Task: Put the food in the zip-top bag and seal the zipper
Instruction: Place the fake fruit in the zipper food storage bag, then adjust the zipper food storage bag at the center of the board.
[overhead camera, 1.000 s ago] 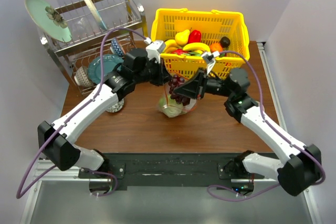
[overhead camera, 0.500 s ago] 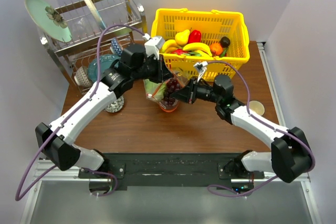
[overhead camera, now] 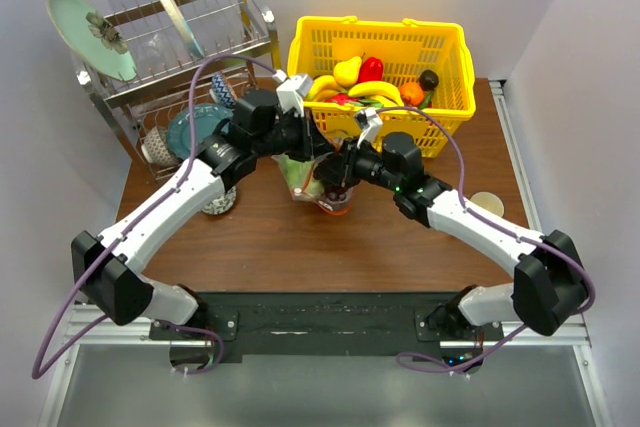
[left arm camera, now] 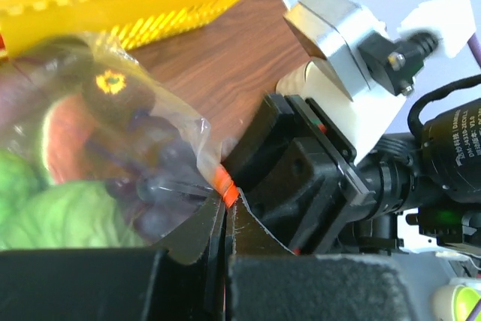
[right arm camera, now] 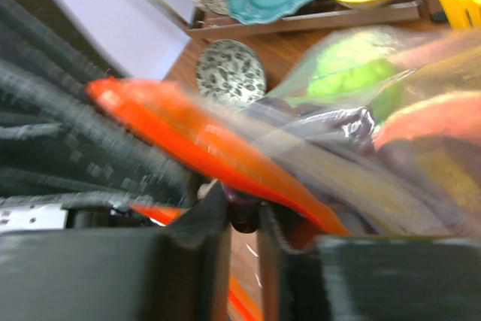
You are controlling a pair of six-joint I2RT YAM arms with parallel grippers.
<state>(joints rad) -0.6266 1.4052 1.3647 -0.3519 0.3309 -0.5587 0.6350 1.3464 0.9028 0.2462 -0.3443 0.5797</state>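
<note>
The zip-top bag (overhead camera: 322,193) sits mid-tabletop (overhead camera: 260,242) between the two arms, just in front of the yellow basket (overhead camera: 425,132). The food (left arm camera: 68,216) is already inside it, in green, red and dark purple pieces. I cannot tell whether its base rests on the wood. The left end effector (left arm camera: 222,212) is clamped tight on one end of the zipper (left arm camera: 223,183). The right end effector (right arm camera: 242,212) stands narrow, and the strip seems to pass through its gap.

The likely failure is a partial seal: if the strip rides out of the right fingers, or loose film folds into the track, a stretch stays open. The food's weight could also tug the corner from the left grip. The two wrists are almost touching, so a small misjudged move could knock them together.

The left wrist view alone shows the pinched corner sharply. The right wrist view is blurred but shows the strip's run. The top view hides the zipper behind the arms, yet it alone places the bag against the basket and the dish rack (overhead camera: 190,47).
</note>
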